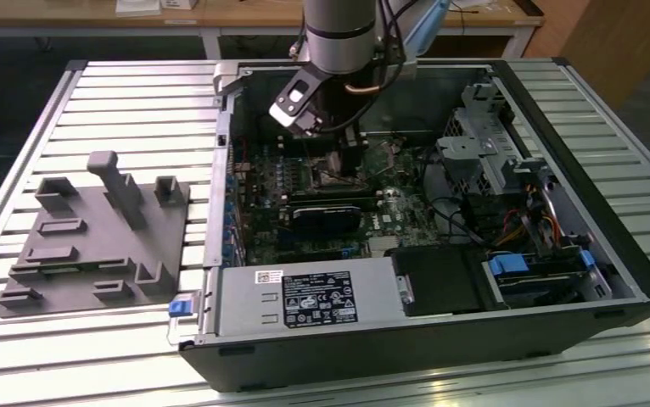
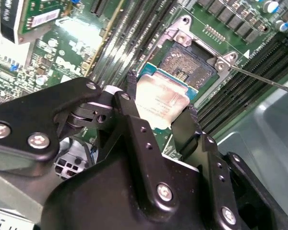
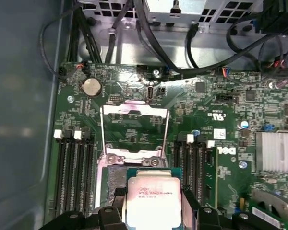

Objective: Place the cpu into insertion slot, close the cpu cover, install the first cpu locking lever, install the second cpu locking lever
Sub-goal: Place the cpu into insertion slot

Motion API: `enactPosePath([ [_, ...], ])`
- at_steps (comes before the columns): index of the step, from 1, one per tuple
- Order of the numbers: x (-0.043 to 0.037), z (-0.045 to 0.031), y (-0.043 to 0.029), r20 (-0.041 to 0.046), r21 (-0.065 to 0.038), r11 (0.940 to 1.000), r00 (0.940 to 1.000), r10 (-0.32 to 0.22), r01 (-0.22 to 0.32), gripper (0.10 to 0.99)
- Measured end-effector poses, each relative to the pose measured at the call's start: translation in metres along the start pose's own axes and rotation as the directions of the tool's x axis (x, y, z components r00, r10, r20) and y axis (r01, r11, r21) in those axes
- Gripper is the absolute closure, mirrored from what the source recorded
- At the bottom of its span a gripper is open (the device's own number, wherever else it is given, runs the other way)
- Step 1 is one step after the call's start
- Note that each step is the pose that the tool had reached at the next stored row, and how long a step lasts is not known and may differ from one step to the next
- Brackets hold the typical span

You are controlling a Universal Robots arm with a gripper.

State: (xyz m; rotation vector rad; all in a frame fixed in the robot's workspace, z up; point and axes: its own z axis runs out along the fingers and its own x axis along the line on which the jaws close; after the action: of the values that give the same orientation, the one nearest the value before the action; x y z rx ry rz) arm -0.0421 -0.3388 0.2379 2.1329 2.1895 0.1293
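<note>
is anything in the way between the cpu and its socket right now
Nothing visible does. The hand holds the cpu close to the insertion slot, whose dark centre is bare; the cpu cover stands swung open, away from it.

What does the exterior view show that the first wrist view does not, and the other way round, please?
Exterior view: the whole computer case lying open on the slatted table, a grey moulded tray at the exterior view's left, the power supply box, and the arm reaching in. First wrist view: the gripper shut on the chip close to the socket, the cover frame flipped open, and a coin battery. Shared: the green circuit board.
</note>
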Motion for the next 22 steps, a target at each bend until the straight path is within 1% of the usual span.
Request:
enactPosePath([
  [2, 0.0005, 0.0013, -0.0001, -0.0061, 0.000, 1.0000, 1.0000, 0.005, -0.005, 0.549],
  [4, 0.0011, 0.0026, -0.0004, -0.0079, 0.000, 0.9999, 0.9999, 0.011, -0.012, 0.549],
  [7, 0.0030, 0.0049, -0.0012, -0.0073, 0.000, 0.9998, 0.9998, 0.020, -0.020, 0.549],
  [14, 0.0111, 0.0086, -0.0045, -0.0065, 0.000, 0.9996, 0.9996, 0.028, -0.028, 0.549],
  [22, 0.0153, 0.0152, -0.0080, -0.0057, 0.000, 0.9994, 0.9994, 0.034, -0.034, 0.549],
])
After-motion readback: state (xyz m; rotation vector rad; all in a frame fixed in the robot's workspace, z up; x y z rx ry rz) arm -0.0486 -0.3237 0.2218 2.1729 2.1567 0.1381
